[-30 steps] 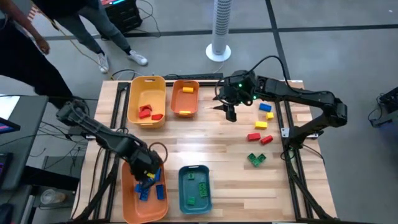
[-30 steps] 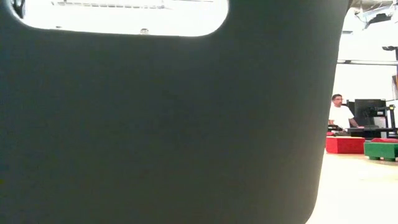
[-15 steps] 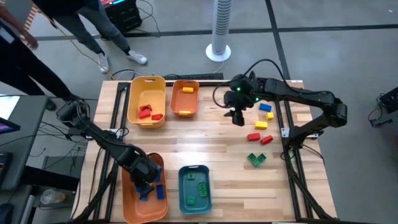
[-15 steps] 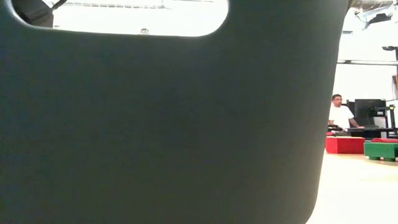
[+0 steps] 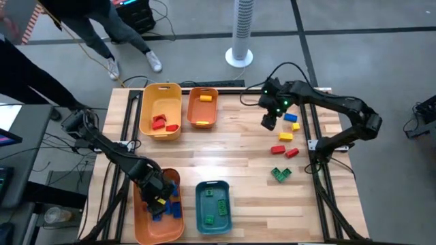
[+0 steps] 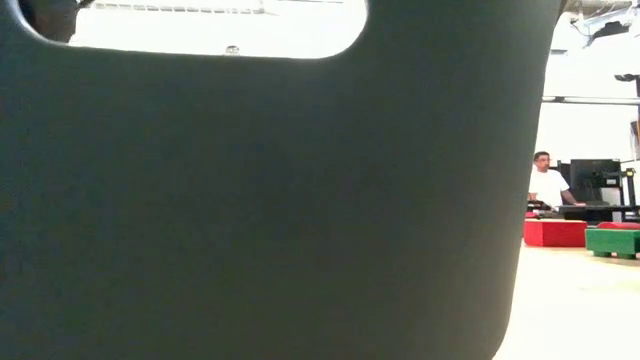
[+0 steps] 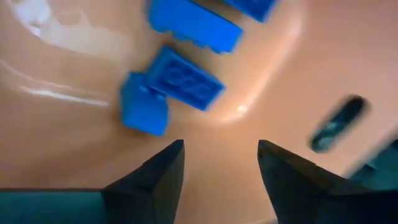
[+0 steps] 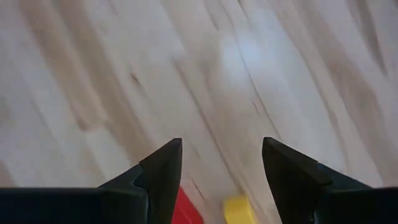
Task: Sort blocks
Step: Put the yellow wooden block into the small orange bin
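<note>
Left wrist view: blue blocks [image 7: 186, 78] lie, seemingly, beyond open jaws.

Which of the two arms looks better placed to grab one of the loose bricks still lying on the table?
The right one, most likely. Its tool hangs open above bare table beside the loose bricks on the right side. The left tool, also open and empty, is down inside the near orange bin over blue bricks, far from them.

2 dark jointed arms, black cables, green lights on right wrist, wedge-shaped black fingers [image 7: 149, 186]
</note>
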